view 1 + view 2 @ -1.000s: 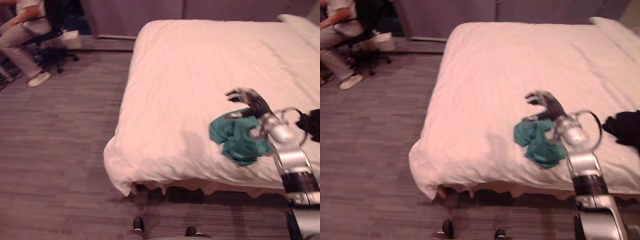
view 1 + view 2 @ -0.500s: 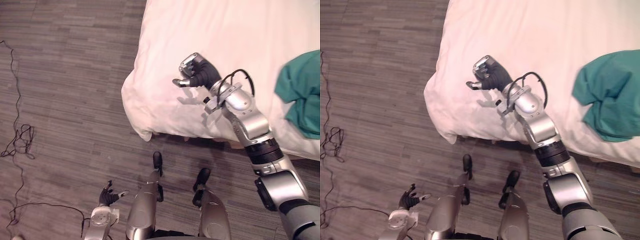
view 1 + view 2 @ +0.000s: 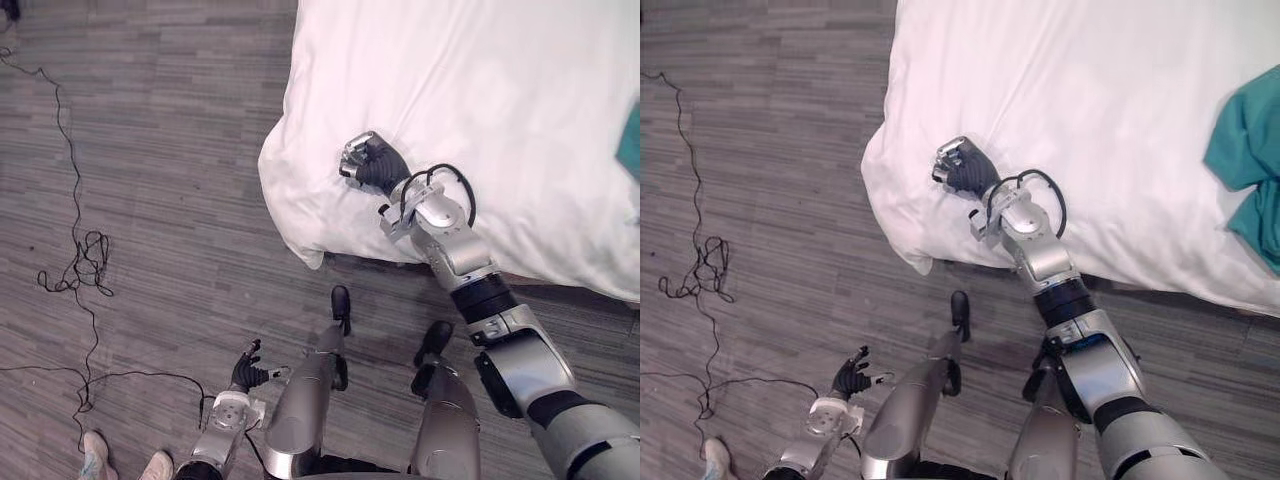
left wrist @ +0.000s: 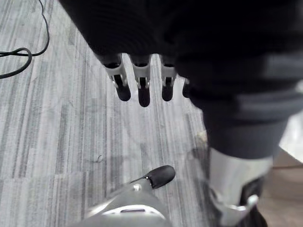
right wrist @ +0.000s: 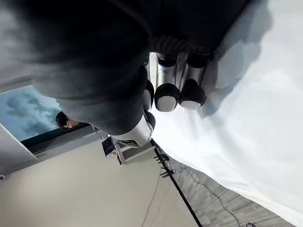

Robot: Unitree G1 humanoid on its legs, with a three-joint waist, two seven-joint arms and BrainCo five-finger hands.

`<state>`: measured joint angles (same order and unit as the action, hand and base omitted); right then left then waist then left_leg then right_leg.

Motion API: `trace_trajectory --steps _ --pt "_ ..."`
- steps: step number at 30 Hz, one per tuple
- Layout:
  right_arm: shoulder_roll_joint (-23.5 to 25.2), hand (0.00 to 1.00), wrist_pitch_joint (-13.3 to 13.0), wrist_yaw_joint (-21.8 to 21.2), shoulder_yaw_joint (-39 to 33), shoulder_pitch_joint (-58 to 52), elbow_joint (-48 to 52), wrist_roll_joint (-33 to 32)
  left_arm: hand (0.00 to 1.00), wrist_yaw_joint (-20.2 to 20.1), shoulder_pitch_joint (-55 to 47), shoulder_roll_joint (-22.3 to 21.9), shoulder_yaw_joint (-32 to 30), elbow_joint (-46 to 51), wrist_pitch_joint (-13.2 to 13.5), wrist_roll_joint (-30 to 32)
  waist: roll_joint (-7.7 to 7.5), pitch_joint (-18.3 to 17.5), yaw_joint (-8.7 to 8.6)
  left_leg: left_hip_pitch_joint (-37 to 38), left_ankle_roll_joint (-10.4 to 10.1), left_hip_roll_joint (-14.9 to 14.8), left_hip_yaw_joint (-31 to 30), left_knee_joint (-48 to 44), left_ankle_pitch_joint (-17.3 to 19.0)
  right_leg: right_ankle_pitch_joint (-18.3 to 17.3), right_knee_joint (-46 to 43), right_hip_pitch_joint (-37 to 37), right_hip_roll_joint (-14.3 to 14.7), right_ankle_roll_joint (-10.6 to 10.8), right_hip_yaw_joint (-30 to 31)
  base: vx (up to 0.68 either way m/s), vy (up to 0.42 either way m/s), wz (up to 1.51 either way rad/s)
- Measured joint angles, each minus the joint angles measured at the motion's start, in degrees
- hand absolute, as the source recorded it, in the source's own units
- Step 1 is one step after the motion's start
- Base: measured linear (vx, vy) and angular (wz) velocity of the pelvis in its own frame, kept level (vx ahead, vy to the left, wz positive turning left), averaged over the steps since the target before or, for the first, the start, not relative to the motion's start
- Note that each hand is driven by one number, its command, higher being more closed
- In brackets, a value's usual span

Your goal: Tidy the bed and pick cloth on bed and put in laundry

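The bed (image 3: 480,90) carried a white cover (image 3: 330,210) that draped over its near corner toward the grey plank floor (image 3: 170,150). The right hand (image 3: 368,163) rested on the cover close to that corner, fingers curled, with creases fanning out from it; a pinch on the fabric could not be confirmed. A sliver of teal cloth (image 3: 633,148) lay on the bed at the far right edge, well apart from the right hand. The left hand (image 3: 247,373) hung low above the floor, fingers relaxed and spread. A person's shoes (image 3: 95,455) stood at the lower-left corner.
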<state>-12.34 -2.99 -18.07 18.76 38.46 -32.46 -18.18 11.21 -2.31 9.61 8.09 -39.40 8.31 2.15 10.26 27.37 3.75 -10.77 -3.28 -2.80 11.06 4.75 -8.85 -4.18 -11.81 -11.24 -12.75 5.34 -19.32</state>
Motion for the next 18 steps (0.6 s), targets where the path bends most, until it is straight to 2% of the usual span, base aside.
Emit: trace_trajectory --steps 1,2,3,5,6,7,8,9,10,13,16,18 --pt "0.82 1.00 0.05 -0.99 3.21 -4.39 0.17 0.14 0.00 -0.01 -0.59 0.03 -1.15 0.63 -0.07 0.02 -1.22 -0.24 -0.83 1.72 -0.23 -0.17 0.60 0.03 0.36 0.32 1.35 1.92 0.39 0.11 0.42 0.13 -0.033 -0.34" --pt "0.79 1.00 0.01 -2.19 5.92 -9.93 0.33 0.20 0.00 0.01 -0.78 0.04 -1.74 0.54 -0.19 0.03 -2.69 -1.11 -0.85 3.00 -0.46 -0.47 1.25 0.09 0.98 0.93 2.84 3.44 1.03 0.17 1.06 0.13 -0.034 -0.34" --pt "0.80 1.00 0.03 -2.64 7.33 -13.06 0.40 0.21 0.00 0.00 -1.07 0.06 -2.05 0.51 -0.20 0.05 -3.53 -1.91 -0.82 3.21 -0.66 -0.61 1.56 0.10 1.29 1.24 3.61 3.79 1.27 0.14 1.16 0.15 -0.036 -0.34" --pt "0.42 1.00 0.02 -5.83 15.10 -24.22 3.89 0.83 0.00 0.07 -1.49 0.66 -2.23 -1.32 -0.43 0.10 -7.23 -4.43 -1.89 5.76 -1.09 -1.46 3.12 1.17 1.82 2.58 7.70 7.06 2.75 0.01 1.54 0.21 -0.054 -0.32" --pt "0.39 1.00 0.00 -6.26 16.92 -25.62 5.60 0.87 0.00 0.08 -1.44 0.82 -2.23 -1.92 -0.44 0.11 -8.09 -4.94 -2.34 6.46 -1.30 -1.59 3.42 1.17 1.97 2.70 8.41 7.93 2.96 0.05 1.63 0.19 -0.062 -0.32" --pt "0.46 1.00 -0.93 -6.52 20.26 -27.48 10.52 0.77 0.00 0.14 -1.45 0.96 -2.24 -2.99 -0.48 0.11 -9.65 -6.26 -2.81 8.56 -1.79 -1.90 4.31 1.18 2.34 2.72 9.33 9.98 3.48 0.04 2.25 0.11 -0.050 -0.27" --pt "0.90 1.00 -2.45 -6.33 21.18 -28.15 14.59 0.09 0.00 0.16 -1.59 0.91 -2.13 -4.03 -0.58 0.16 -10.39 -8.45 -2.87 9.67 -2.09 -2.24 4.87 1.19 2.62 2.71 9.87 11.02 3.89 0.03 2.79 0.09 -0.053 -0.27" --pt "1.16 1.00 -3.68 -5.79 21.21 -28.32 16.22 -0.46 0.00 0.16 -1.72 0.91 -2.05 -4.50 -0.67 0.42 -10.67 -9.81 -2.88 10.04 -2.12 -2.44 5.34 1.20 2.69 2.71 10.24 11.42 4.08 0.03 2.97 0.08 -0.052 -0.26" --pt "1.52 1.00 -5.99 -4.70 20.61 -27.99 19.08 -1.41 0.00 0.18 -2.25 0.90 -2.05 -5.19 -0.96 1.16 -10.89 -12.86 -2.90 10.40 -2.27 -2.75 6.14 1.22 2.80 2.70 10.42 11.45 4.48 0.01 3.82 0.05 -0.040 -0.21" --pt "3.34 1.00 -8.05 -2.06 17.80 -25.53 21.79 -4.49 0.00 0.70 -2.98 0.80 -1.91 -5.75 -1.53 2.43 -10.48 -15.08 -2.97 13.13 -2.97 -3.34 7.33 1.41 3.44 2.67 10.99 13.52 5.15 -0.17 4.98 0.01 -0.029 -0.28" --pt "3.84 1.00 -7.65 2.43 13.79 -23.15 22.40 -5.61 0.00 0.98 -2.97 0.60 -1.15 -6.42 -2.68 3.32 -9.69 -15.89 -3.22 14.14 -3.06 -3.94 7.52 1.63 3.72 2.74 11.12 14.29 5.83 -0.89 5.22 -0.09 -0.013 -0.13" --pt "4.30 1.00 -5.78 5.73 11.29 -21.56 22.09 -6.79 0.00 0.97 -2.82 0.61 0.30 -6.80 -3.05 3.44 -9.31 -15.67 -3.30 13.27 -3.00 -4.36 7.48 1.62 3.50 3.00 11.17 13.14 5.95 -1.11 5.56 -0.13 0.002 -0.03"
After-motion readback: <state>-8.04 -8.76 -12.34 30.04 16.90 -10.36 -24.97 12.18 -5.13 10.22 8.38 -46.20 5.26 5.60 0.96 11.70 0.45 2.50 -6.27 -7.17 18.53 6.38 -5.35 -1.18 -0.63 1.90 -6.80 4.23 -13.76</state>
